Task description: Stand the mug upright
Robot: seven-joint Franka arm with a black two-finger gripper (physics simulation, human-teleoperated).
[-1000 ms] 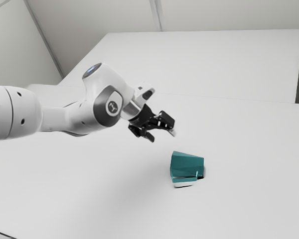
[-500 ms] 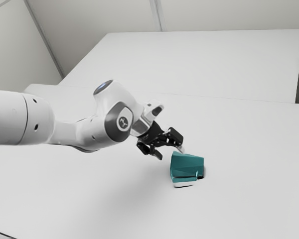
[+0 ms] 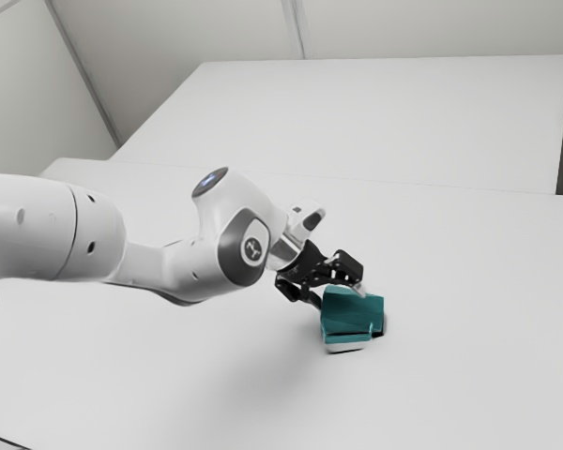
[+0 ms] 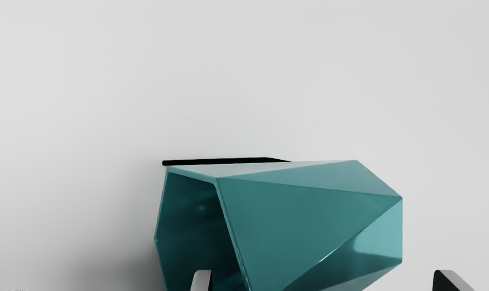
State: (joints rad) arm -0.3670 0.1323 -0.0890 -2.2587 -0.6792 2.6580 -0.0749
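Fingers descended to the mug, which remained toppled.
It lay well inside the table's edges; fingers stood wide open, holding nothing, contact unclear. A righting grasp appeared near.

The exterior camera stood beside my arm, a little way off, looking down at a slant across the table. The wrist camera sat on my gripper, facing past my fingertips, close to the mug. Both views shared mug, fingertips and nearby tabletop.
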